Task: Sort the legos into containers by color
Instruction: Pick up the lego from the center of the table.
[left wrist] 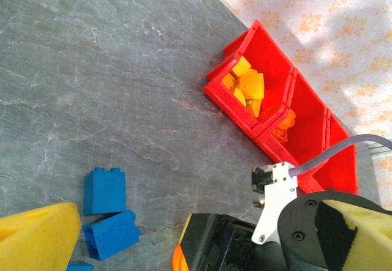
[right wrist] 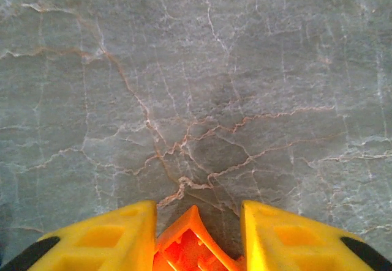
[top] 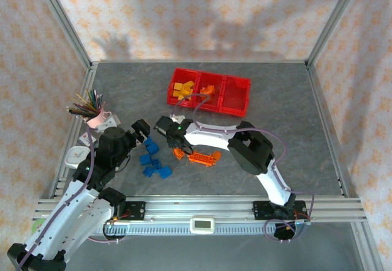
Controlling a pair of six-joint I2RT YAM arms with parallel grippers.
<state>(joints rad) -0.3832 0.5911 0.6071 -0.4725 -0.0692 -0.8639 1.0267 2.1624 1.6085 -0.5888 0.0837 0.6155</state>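
"Two claws to report. How do they stand?"

"On my right wrist feed the right claw (right wrist: 196, 213) has its yellow fingers (right wrist: 110, 240) drawn in on an orange brick (right wrist: 193, 240). The brick sits wedged between them, low over the grey table (right wrist: 202, 87). I cannot tell whether it touches the surface. From above I see that claw nose down near the middle of the table, just beside a loose orange pile (top: 205, 159)."

"And the other one?"

"The left claw (top: 142, 131) is spread wide with nothing between its fingers. It hangs just beside the blue bricks (top: 153, 159), which lie scattered at the near left. My left wrist feed shows two of them lying just beside each other."

"Where are the containers?"

"The red containers (top: 236, 96) stand joined in a row toward the back of the table, well apart from both claws. The left bin holds yellow bricks (top: 180, 89) and the middle bin holds orange pieces (top: 207, 90). At the left edge a pink cup (top: 98, 120) holds coloured pencils (top: 86, 104)."
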